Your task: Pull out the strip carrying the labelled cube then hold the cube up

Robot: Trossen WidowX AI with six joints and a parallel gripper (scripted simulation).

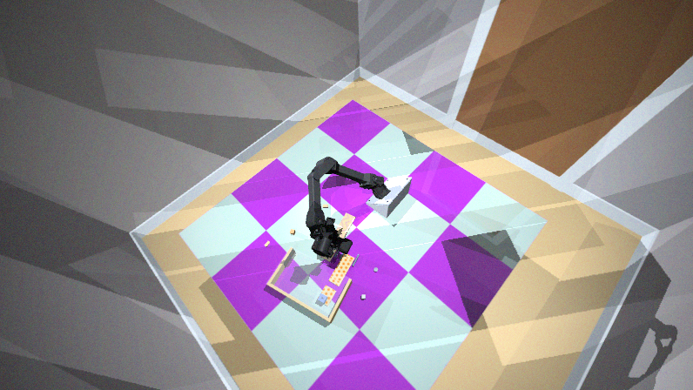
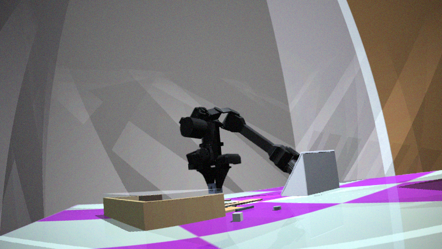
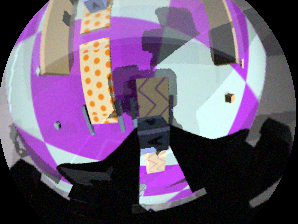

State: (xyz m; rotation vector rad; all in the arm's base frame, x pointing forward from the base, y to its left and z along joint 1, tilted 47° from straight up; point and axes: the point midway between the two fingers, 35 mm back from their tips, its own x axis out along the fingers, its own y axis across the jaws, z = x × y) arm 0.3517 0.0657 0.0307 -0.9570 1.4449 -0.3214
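My gripper (image 2: pixel 215 187) (image 3: pixel 150 128) points down and is shut on the labelled cube (image 2: pixel 212 187) (image 3: pixel 153 138), blue-grey with a dark letter. The cube is above the zigzag strip (image 1: pixel 346 223) (image 3: pixel 153 94), which shows on both sides of it in the wrist view; its middle is hidden. The orange-dotted strip is in two pieces, a long one (image 1: pixel 342 269) (image 3: pixel 97 82) and a short one (image 1: pixel 329 292) (image 3: pixel 96 23), with a gap between. Another lettered blue cube (image 1: pixel 321 298) (image 3: pixel 95 5) stands on the short piece.
A wooden-walled box (image 1: pixel 297 302) (image 2: pixel 182 210) with a clear top stands beside the gripper, open on the arm's side. Thin grey rails (image 3: pixel 88 120) flank the dotted strip. Small grey blocks (image 1: pixel 363 297) (image 2: pixel 237 217) and wooden blocks (image 1: pixel 292 231) lie around. A grey wedge (image 1: pixel 397 198) (image 2: pixel 320 173) is at the arm's foot.
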